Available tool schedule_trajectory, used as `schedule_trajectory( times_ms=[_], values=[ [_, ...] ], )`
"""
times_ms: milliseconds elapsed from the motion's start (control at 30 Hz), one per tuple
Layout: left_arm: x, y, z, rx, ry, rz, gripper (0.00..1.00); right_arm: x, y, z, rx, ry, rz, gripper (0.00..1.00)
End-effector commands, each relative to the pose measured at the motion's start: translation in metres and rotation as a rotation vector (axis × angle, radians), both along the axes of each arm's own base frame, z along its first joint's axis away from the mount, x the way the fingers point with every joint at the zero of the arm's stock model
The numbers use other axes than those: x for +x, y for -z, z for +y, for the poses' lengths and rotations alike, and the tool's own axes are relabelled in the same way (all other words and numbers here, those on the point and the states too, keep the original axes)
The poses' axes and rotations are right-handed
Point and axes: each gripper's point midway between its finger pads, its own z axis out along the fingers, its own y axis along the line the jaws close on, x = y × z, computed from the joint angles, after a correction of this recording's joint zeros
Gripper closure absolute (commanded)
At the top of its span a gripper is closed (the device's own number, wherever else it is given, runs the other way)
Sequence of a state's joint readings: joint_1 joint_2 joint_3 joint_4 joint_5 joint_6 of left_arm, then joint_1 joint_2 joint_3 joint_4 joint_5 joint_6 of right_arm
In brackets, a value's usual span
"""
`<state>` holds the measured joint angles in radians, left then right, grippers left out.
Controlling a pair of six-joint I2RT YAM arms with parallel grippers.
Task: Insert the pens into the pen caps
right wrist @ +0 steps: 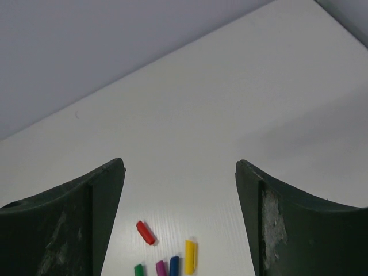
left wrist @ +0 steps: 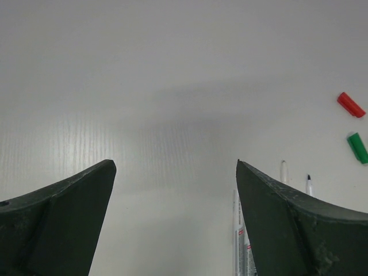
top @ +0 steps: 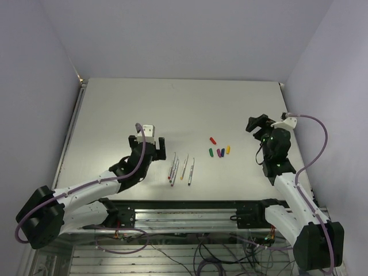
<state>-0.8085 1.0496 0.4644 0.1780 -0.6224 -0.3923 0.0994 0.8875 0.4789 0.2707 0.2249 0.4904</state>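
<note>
Several silvery pens (top: 181, 168) lie side by side near the table's front middle. Five caps lie to their right: red (top: 213, 140), green (top: 211, 152), purple (top: 219, 153), blue (top: 223, 153), yellow (top: 228, 150). My left gripper (top: 147, 141) is open and empty, just left of the pens. In the left wrist view (left wrist: 175, 167) pens (left wrist: 238, 230) show beside the right finger, partly hidden by it, with the red cap (left wrist: 351, 104) and green cap (left wrist: 357, 147) far right. My right gripper (top: 258, 123) is open and empty, right of the caps. Its wrist view (right wrist: 179, 164) shows the red cap (right wrist: 145, 232) and yellow cap (right wrist: 190, 256) below.
The white table (top: 172, 109) is walled at the back and both sides. A metal rail (top: 184, 213) runs along the near edge between the arm bases. Purple cables loop off both arms.
</note>
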Motion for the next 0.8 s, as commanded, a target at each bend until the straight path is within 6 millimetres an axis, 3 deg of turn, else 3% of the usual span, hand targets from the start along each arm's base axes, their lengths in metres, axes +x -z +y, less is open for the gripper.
schedule_trajectory(
  times_ms=[0,100,200,533,767],
  values=[
    [0.000,-0.018,-0.016,-0.111,0.058,-0.038,0.04,0.002,-0.024,-0.004,-0.054,0.001,-0.088,0.26],
    [-0.004,-0.019,-0.015,-0.160,0.056,-0.048,0.07,0.001,-0.020,-0.003,-0.094,-0.018,-0.079,0.30],
    [-0.009,-0.013,-0.017,-0.153,0.082,-0.025,0.11,0.002,-0.014,0.004,-0.117,-0.061,-0.074,0.43],
    [-0.026,0.042,-0.044,-0.133,0.181,0.214,0.13,0.001,0.006,0.008,-0.074,-0.073,0.018,0.43],
    [-0.036,0.062,-0.060,-0.070,0.225,0.317,0.16,-0.006,0.009,0.004,-0.079,-0.060,0.033,0.46]
  ],
)
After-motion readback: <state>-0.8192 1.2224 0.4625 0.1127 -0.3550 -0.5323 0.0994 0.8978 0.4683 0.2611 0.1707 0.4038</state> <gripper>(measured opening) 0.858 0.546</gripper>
